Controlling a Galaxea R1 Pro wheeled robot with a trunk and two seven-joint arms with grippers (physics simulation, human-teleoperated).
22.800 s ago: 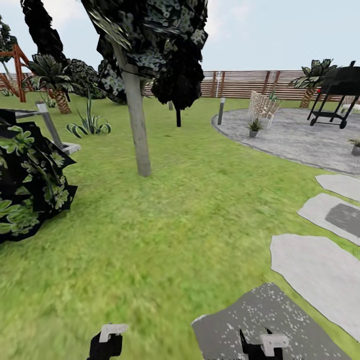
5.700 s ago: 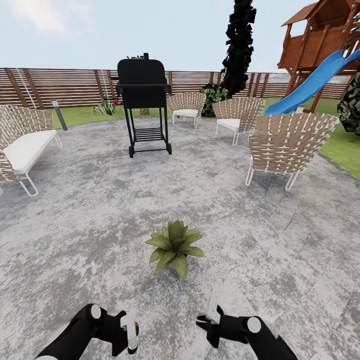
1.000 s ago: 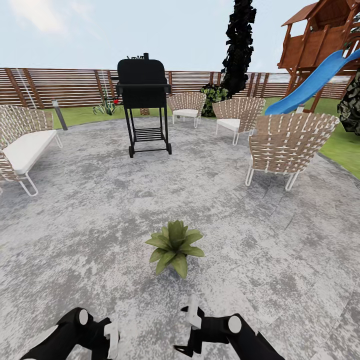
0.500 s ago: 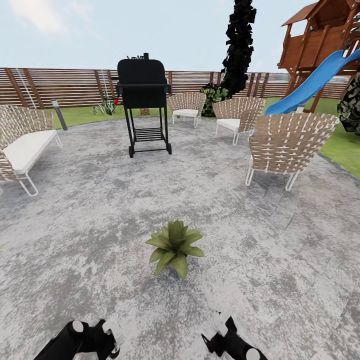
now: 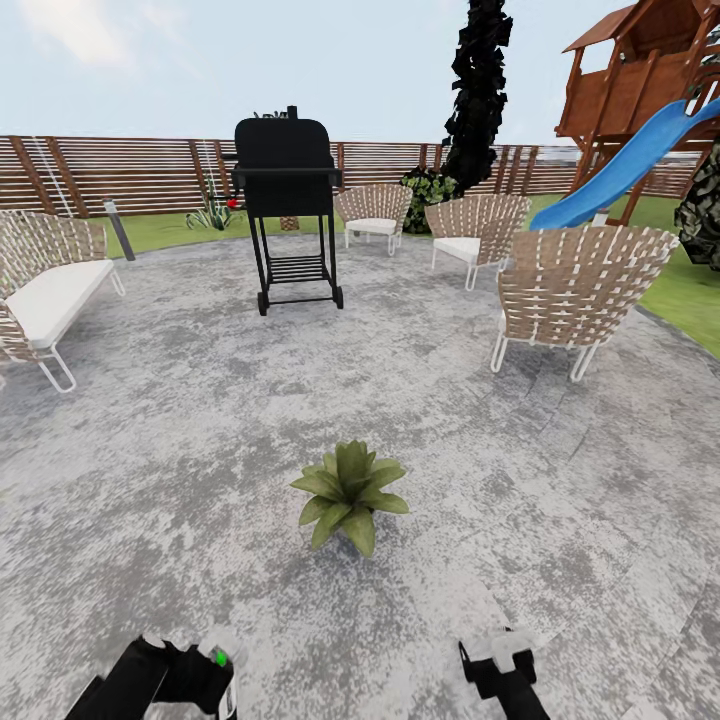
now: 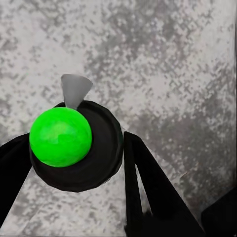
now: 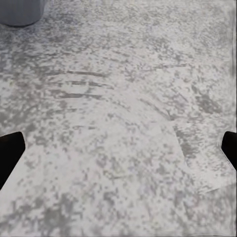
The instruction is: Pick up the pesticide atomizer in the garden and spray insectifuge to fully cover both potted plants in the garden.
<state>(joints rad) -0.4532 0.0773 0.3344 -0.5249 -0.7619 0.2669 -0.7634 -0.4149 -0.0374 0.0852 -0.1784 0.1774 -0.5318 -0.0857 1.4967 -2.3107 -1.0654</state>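
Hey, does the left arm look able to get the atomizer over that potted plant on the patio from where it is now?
Probably yes. The left gripper holds the atomizer, and bare patio lies between it and the potted plant; whether the arm stretches that far is uncertain.

Mottled grey patio [image 5: 200, 420]; green plant [image 5: 349, 492]; black grill [image 5: 287, 180]; blue slide [image 5: 630, 165]; bright green cap on black atomizer [image 6: 74, 145].

I am seeing bare grey patio [image 5: 180, 420] lying open between my end effectors and the potted plant [image 5: 349, 492] standing ahead; the grill [image 5: 288, 205] and woven chairs [image 5: 575, 290] are sitting well beyond it.
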